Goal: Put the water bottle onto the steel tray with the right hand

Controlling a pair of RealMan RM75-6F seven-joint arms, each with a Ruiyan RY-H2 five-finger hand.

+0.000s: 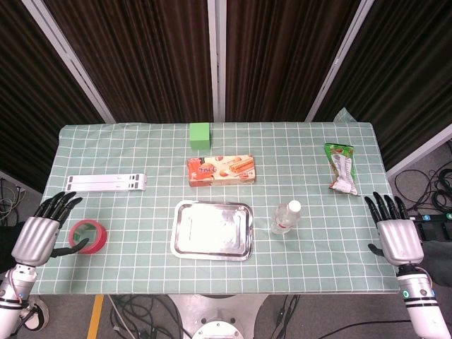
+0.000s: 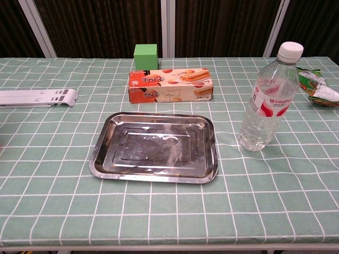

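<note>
- The bottle (image 1: 286, 217) stands upright on the worktop (image 1: 141, 159), just to the right of the tray (image 1: 212, 229) and not touching it. In the chest view the bottle (image 2: 267, 98) shows a white cap, a red label and clear water inside.
- The tray is steel and lies flat near the front middle of the worktop. In the chest view the tray (image 2: 154, 147) has nothing in it.
- The right hand (image 1: 394, 229) is at the right edge of the worktop, well apart from the bottle. Its fingers are spread and point away from the robot, and it holds nothing.
- The left hand (image 1: 42, 229) is at the left edge of the worktop. Its fingers are also apart and it holds nothing. Its thumb is close to the tape roll (image 1: 89, 236); I cannot tell if they touch.
- The tape roll is red and lies flat near the front left corner.
- A biscuit box (image 1: 221, 170), orange and white, lies just behind the tray. In the chest view the box (image 2: 170, 84) lies with its long side toward the camera.
- A green block (image 1: 200, 135) stands behind the box, near the far edge.
- A white stand (image 1: 106, 182) lies folded flat on the left side of the worktop.
- A green snack bag (image 1: 340, 167) lies on the right side, behind the bottle and apart from it.
- The worktop has a green cloth with white grid lines.
</note>
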